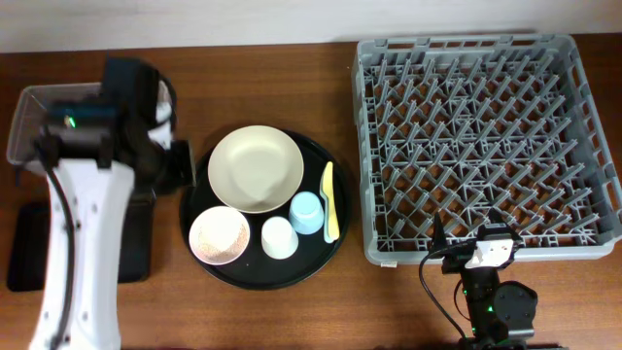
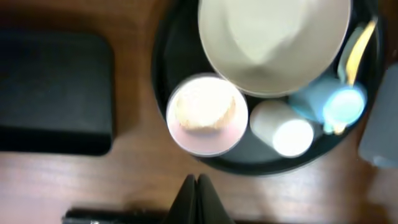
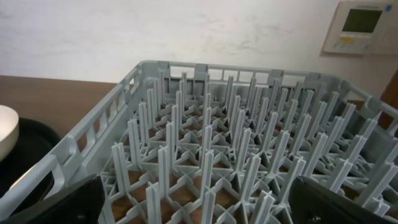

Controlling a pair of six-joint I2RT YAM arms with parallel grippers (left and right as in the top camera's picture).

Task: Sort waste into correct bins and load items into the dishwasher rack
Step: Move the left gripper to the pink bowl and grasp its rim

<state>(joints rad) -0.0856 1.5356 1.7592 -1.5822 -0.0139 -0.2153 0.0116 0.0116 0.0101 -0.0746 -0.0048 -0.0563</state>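
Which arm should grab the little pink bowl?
Probably left. The left gripper, though shut, hangs close beside the pink bowl, with the flat black tray on that side. The right gripper is open but faces the rack, farther away.

The rack (image 1: 491,146) lies at the table's right edge; the round tray (image 1: 311,255) sits mid-table — on it, large bowl (image 1: 257,168) behind, small bowl (image 1: 220,235) front-left — flat tray (image 1: 27,248) at the front-left corner.

The left arm (image 1: 73,243) extends from the near left toward the far side, the left gripper (image 2: 198,198) pinched shut (fingers pressed flat together). The right gripper (image 3: 199,210), near right, gapes wide.
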